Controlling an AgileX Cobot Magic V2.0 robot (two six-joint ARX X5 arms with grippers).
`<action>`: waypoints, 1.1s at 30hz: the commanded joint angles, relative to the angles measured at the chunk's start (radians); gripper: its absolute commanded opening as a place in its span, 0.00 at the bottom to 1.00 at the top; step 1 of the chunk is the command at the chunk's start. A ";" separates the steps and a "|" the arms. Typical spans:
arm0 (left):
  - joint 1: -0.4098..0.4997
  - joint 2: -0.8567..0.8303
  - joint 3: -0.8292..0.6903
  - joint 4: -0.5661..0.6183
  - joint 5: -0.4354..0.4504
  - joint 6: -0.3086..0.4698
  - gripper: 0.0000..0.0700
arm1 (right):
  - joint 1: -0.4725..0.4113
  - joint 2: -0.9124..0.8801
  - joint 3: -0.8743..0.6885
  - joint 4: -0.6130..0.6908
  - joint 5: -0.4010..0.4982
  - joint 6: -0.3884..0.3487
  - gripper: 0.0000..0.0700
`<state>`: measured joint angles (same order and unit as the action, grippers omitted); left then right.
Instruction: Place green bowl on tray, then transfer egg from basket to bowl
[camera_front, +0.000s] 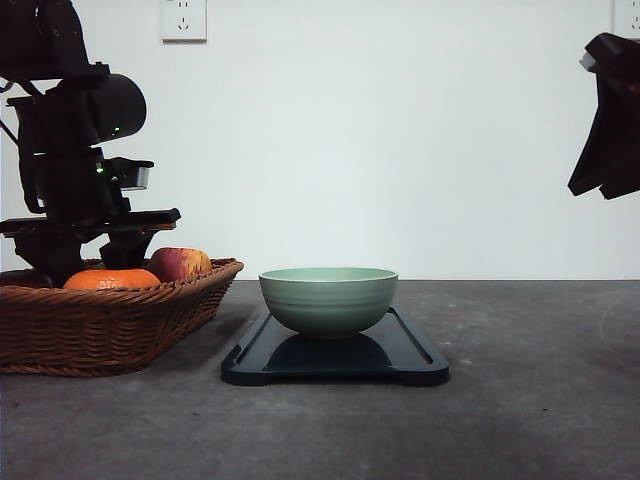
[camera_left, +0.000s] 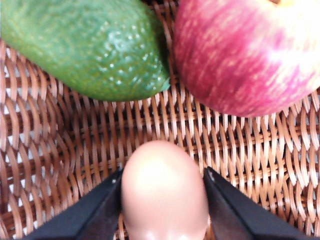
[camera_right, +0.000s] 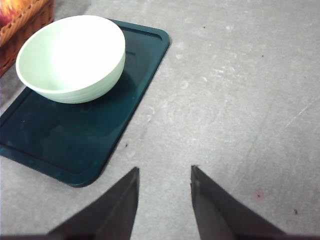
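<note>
Grey speckled bench (camera_front: 540, 400), plain white wall (camera_front: 400, 140) with socket (camera_front: 183, 19), green bowl (camera_front: 328, 299) on tray (camera_front: 405, 358), left hand (camera_left: 162, 200) clamped on egg (camera_left: 165, 192) inside basket (camera_front: 100, 325), right hand (camera_right: 164, 200) open above bench.

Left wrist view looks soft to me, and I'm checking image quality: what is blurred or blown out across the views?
Left wrist view: egg and fingers blurred, apple glaring. Right wrist view: green bowl interior overexposed. Front view: left arm silhouetted.

Low front view and raised right wrist view share the tray (camera_front: 400, 352); left wrist view hugs basket (camera_left: 60, 150).
</note>
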<state>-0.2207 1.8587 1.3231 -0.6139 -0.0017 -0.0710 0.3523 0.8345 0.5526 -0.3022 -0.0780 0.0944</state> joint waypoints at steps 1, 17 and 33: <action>-0.003 0.021 0.024 -0.002 -0.002 0.003 0.37 | 0.005 0.007 0.005 0.010 0.001 0.011 0.29; -0.003 -0.071 0.146 -0.178 -0.002 0.008 0.38 | 0.005 0.007 0.005 0.010 0.001 0.011 0.29; -0.120 -0.171 0.247 -0.047 0.254 0.001 0.37 | 0.005 0.007 0.005 0.008 0.000 0.011 0.29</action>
<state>-0.3279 1.6709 1.5475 -0.6820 0.2423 -0.0711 0.3523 0.8345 0.5526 -0.3023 -0.0780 0.0944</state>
